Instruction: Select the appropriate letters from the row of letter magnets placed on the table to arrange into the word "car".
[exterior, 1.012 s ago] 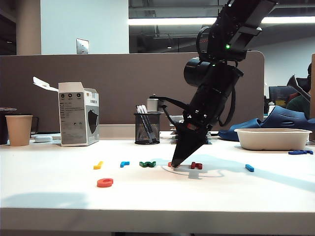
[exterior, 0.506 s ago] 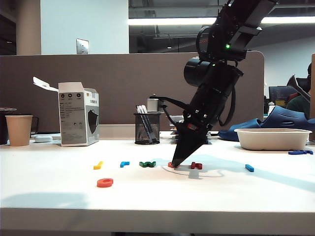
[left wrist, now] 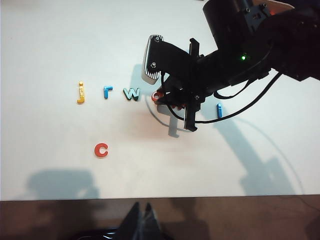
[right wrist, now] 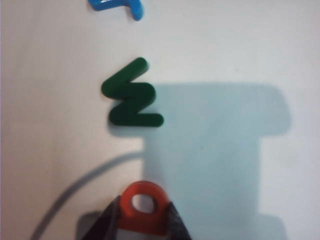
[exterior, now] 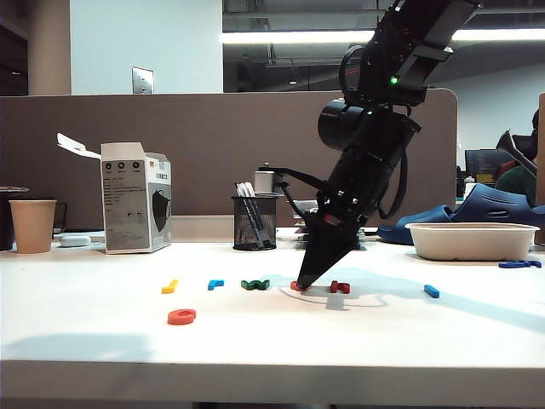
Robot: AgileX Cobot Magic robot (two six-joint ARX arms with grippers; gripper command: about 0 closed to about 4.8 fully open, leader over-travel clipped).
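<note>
Right hand (right wrist: 145, 220) tighter around orange-red letter (right wrist: 144, 206)

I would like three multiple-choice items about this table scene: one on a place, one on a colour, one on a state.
1. Where does the orange c lie?
A. In the row of letters
B. Alone, nearer the table's front edge than the row
C. In the white tray

2. What colour is the w?
A. Green
B. Yellow
C. Blue

3. How is the right gripper?
A. Wide open above the table
B. Out of view
C. Shut on the orange a

Answers:
1 B, the left wrist view shows it by itself in front of the row.
2 A, it is dark green in both wrist views.
3 C, the right wrist view shows a finger on each side of the letter.
</note>
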